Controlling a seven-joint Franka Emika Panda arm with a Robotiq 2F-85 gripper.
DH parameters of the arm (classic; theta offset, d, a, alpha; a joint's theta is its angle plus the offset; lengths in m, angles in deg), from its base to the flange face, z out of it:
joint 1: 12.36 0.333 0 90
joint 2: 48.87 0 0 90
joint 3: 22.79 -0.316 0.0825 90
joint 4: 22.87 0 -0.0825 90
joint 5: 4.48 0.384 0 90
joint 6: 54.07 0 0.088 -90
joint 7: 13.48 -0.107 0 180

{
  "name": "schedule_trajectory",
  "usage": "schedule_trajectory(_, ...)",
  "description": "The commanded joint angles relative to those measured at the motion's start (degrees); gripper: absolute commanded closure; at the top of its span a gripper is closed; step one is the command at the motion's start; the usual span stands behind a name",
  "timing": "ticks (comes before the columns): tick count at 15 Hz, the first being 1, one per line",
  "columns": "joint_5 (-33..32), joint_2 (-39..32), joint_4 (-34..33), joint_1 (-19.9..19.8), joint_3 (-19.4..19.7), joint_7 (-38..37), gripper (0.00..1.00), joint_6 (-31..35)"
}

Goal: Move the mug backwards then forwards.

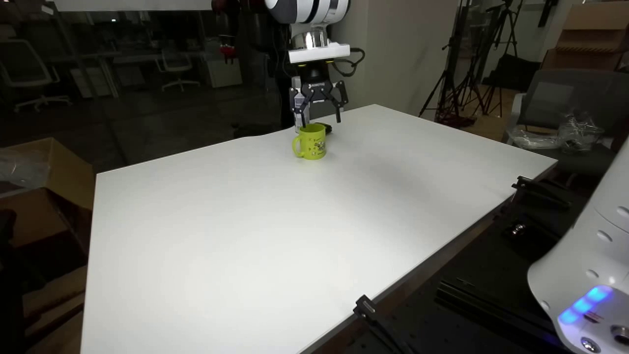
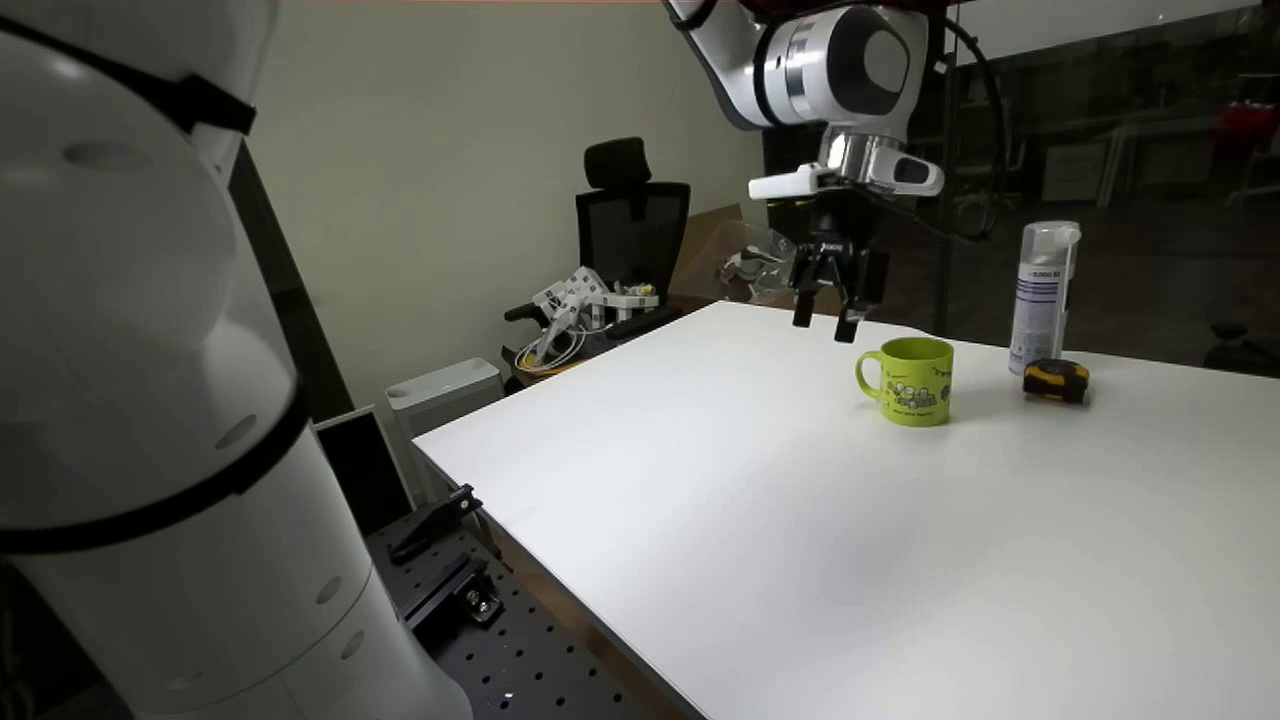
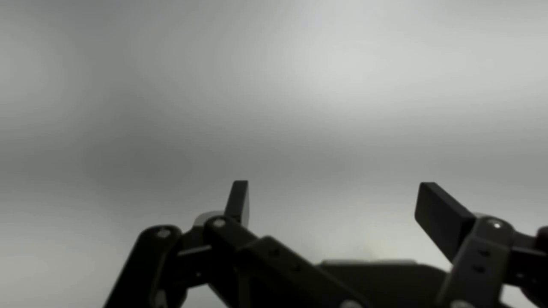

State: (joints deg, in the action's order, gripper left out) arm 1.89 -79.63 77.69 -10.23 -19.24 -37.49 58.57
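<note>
The yellow-green mug (image 1: 314, 143) stands upright on the white table (image 1: 221, 246), near its back edge, in an exterior view. It also stands there in an exterior view (image 2: 914, 388), with its handle on the left side. My gripper (image 1: 321, 122) hangs pointing down with its fingers apart and nothing between them. In an exterior view the gripper (image 2: 825, 328) is to the left of the mug, apart from it and raised above the table. In the wrist view the open fingers (image 3: 332, 203) frame only a blurred pale surface. The mug is out of the wrist view.
A white spray bottle with a blue label (image 2: 1038, 305) and a black and yellow tape measure (image 2: 1056, 380) are right of the mug in an exterior view. The bottle (image 1: 300, 105) is partly behind the gripper in an exterior view. Black clamps (image 1: 366, 307) grip the table edge.
</note>
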Motion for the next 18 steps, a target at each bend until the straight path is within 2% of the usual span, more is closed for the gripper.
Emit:
schedule_trajectory(1,-5.39,1.67,-1.01,-0.42,0.5,6.3,0.0,-10.72)
schedule_trajectory(4,-10.45,1.36,-4.23,-1.37,0.96,13.45,0.0,-21.31)
schedule_trajectory(5,-7.82,1.17,-1.61,-1.32,0.37,10.51,0.0,-15.6)
schedule_trajectory(8,-9.8,1.22,-3.41,-1.93,0.58,12.89,0.0,-19.94)
schedule_trajectory(11,-11.99,1.86,-1.34,-0.61,1.65,7.6,0.0,-8.34)
schedule_trajectory(16,-13.26,-3.54,-3.3,-1.33,3.85,2.83,0.0,11.17)
schedule_trajectory(17,-12.15,-1.26,-1.72,-1.34,2.87,6.05,0.0,6.89)
schedule_trajectory(18,-12.15,-2.26,-1.84,-1.43,3.42,5.67,0.0,9.76)
